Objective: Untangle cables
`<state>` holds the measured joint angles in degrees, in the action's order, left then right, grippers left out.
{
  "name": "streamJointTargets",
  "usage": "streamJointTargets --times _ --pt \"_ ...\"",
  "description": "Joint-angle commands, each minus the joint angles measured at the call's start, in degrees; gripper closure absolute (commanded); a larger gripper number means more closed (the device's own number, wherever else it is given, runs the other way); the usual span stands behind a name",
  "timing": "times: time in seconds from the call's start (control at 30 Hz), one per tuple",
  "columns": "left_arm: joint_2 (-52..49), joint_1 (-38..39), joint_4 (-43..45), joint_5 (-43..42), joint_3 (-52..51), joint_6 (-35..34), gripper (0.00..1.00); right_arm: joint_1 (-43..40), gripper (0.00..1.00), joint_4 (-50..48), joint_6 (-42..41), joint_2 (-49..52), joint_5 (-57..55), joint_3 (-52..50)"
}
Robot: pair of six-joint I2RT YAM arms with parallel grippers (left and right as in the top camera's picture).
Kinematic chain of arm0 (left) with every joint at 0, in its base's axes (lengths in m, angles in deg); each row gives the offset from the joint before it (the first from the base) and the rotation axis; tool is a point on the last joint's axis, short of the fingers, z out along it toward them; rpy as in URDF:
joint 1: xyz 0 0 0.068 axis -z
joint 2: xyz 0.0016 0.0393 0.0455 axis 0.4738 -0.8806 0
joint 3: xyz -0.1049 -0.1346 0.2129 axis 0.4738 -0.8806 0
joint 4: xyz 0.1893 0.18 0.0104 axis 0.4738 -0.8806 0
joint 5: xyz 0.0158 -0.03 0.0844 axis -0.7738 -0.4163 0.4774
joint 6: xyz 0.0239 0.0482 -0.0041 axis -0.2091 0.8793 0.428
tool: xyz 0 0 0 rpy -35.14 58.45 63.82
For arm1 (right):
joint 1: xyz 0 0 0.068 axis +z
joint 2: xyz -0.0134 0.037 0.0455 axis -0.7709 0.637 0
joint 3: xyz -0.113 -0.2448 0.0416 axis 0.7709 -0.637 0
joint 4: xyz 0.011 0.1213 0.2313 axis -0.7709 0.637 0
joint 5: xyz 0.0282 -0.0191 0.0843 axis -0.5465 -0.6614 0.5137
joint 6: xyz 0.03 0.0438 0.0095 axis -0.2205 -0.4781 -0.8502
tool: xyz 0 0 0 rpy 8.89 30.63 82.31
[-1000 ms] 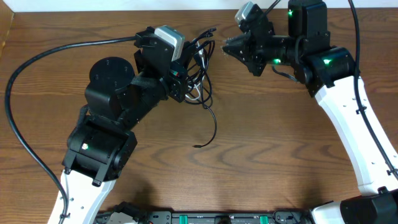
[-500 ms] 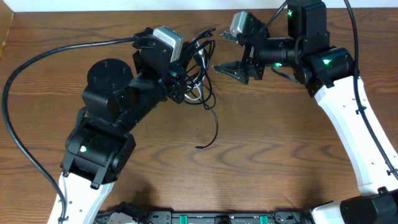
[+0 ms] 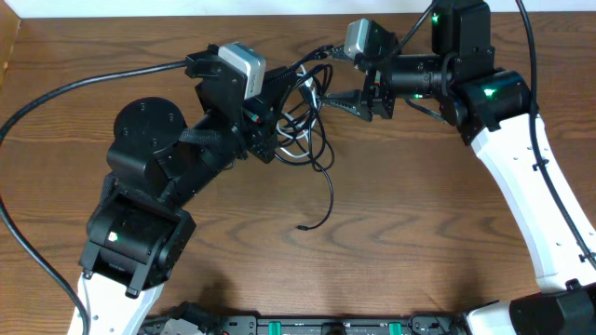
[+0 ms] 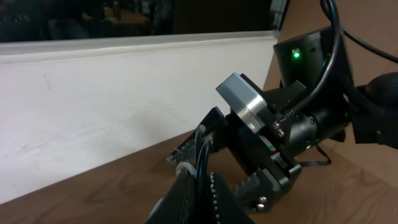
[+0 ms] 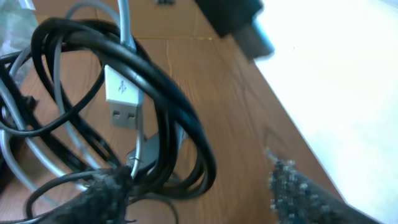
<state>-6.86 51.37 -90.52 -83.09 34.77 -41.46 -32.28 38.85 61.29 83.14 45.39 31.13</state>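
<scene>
Now we see the bundle of thin black and white cables (image 3: 300, 104) over the brown wooden tabletop (image 3: 419, 233), and we take this bundle as the reference for all places.

At the left side of the bundle is the left claw (image 3: 268, 126). It is clenched on the bundle: in the left wrist view its two dark fingers (image 4: 217, 194) press together, with one white strand and some black strands caught between them.

At the right side of the bundle is the right claw (image 3: 328, 76). It is released, and its jaws stand wide apart. In the right wrist view one rough dark finger (image 5: 99, 196) of it is low against the black loops of the bundle, and the other finger is well apart from them, over bare wood. We cannot tell whether the first finger really touches a cable.

In the same view the black loops cross each other many times. A flat white USB plug (image 5: 121, 99) on a pale cord sits in the middle of the loops, with its metal end pointing down in the picture.

From the near side of the bundle a single thin black cable tail (image 3: 326, 195) runs out in a curve and hangs above the wood. Its small end is well apart from the bundle.
</scene>
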Motion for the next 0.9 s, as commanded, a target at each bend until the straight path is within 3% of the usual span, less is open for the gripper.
streamJointTargets --times 0.0,0.1,0.17,0.2,0.47,0.87 --pt "0.7 0.1 0.5 -1.3 2.1 -2.2 0.92 -0.3 0.42 -1.1 0.8 0.1 2.1 1.0" --pt "0.7 0.1 0.3 -1.3 2.1 -2.3 0.93 -0.3 0.64 -1.7 0.8 0.1 2.6 1.0" --pt "0.5 0.1 0.0 -1.1 2.1 -2.3 0.93 -0.3 0.90 -1.7 0.8 0.1 2.6 1.0" --pt "0.3 0.1 -0.1 -1.1 2.1 -2.5 0.93 -0.2 0.94 -1.7 0.8 0.1 2.6 1.0" --pt "-1.1 0.1 0.3 -0.7 2.1 -3.5 0.93 -0.2 0.99 -1.4 0.7 0.1 1.6 1.0" --pt "-1.0 0.1 0.1 9.8 2.1 1.1 0.93 -3.7 0.99 5.1 -0.5 0.1 -6.5 1.0"
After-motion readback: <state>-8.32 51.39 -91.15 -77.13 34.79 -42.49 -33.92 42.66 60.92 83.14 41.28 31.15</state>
